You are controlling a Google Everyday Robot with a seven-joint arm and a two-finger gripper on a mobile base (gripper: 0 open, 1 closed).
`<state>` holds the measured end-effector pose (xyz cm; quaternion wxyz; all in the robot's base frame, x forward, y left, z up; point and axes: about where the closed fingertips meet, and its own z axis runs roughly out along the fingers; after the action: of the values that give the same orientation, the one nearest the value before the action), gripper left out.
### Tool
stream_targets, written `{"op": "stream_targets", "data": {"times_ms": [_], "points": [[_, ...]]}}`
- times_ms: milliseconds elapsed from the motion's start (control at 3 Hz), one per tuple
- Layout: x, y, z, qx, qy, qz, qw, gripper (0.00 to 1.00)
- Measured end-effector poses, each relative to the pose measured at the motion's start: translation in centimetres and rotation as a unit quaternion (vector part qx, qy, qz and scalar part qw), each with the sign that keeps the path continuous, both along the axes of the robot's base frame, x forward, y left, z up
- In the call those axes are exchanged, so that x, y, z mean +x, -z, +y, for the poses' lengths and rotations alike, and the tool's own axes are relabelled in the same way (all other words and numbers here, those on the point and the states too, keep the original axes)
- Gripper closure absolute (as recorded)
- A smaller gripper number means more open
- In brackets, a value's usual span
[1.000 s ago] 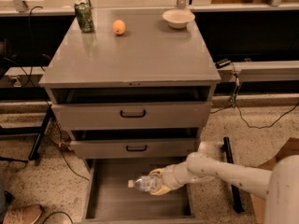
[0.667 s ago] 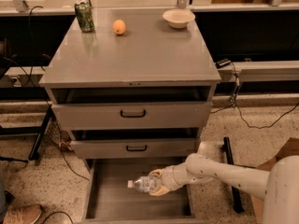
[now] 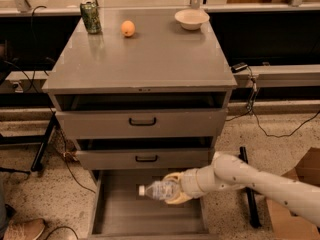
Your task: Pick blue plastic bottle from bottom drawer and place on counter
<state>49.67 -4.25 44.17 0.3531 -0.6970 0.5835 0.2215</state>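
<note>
Your gripper [image 3: 173,189] clamps the blue plastic bottle [image 3: 156,189] by its body, sideways just above the bottom drawer [image 3: 125,211] floor, probably to carry it out toward the counter [image 3: 140,59].

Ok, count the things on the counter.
3: can back left, orange beside it, bowl back right. None seem hidden. The tool holds the bottle at the bottom drawer.

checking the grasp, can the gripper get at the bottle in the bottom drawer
Probably yes: the gripper looks closed around the bottle over the open bottom drawer, and nothing stands between them.
</note>
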Motion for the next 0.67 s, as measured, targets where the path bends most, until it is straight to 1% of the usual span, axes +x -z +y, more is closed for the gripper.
{"op": "stream_targets", "data": {"times_ms": [333,667], "points": [[-0.3,-8.3,-1.1,-0.013,-0.012,-0.031,0.9994,1.00],[0.5,-15.9,-2.4,-0.028,-0.014,-0.067,0.9973,1.00]]}}
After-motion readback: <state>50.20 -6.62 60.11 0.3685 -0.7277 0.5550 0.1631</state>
